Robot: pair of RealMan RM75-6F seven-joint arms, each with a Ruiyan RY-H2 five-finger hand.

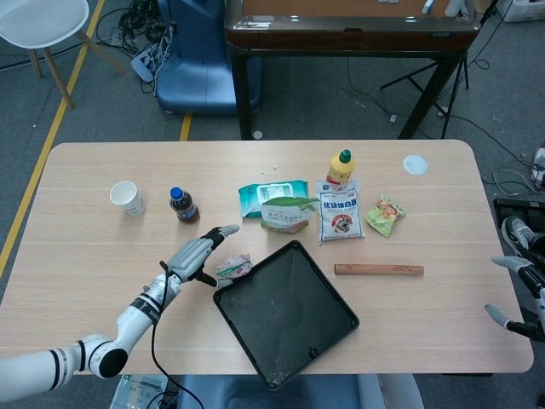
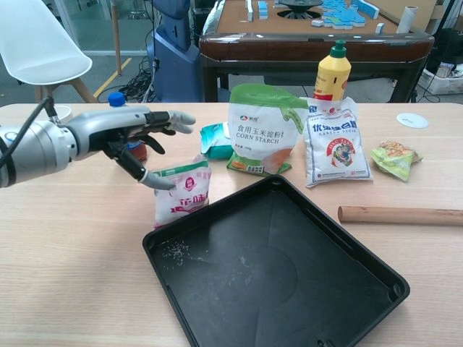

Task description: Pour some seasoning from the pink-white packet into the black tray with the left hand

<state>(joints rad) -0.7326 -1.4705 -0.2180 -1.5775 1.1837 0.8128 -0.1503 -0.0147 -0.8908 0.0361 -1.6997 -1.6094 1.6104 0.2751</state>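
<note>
One big light-wood worktop carries everything. Next largest is the black tray, lying at the near middle with a few pale grains already near its left corner. Standing just beside that corner, upright and leaning a little, is the pink-white packet, small, soft and crinkly. I'd judge it light and half-slack, so it will buckle if squeezed low. The better hold looks to be across its sides near the middle, leaving the top free as a spout.

The left hand hovers at the packet's upper left, fingers spread above it and the thumb tip at or just touching the top edge. Nothing is gripped. The right hand sits well apart at the worktop's far right edge, fingers apart and holding nothing.
</note>
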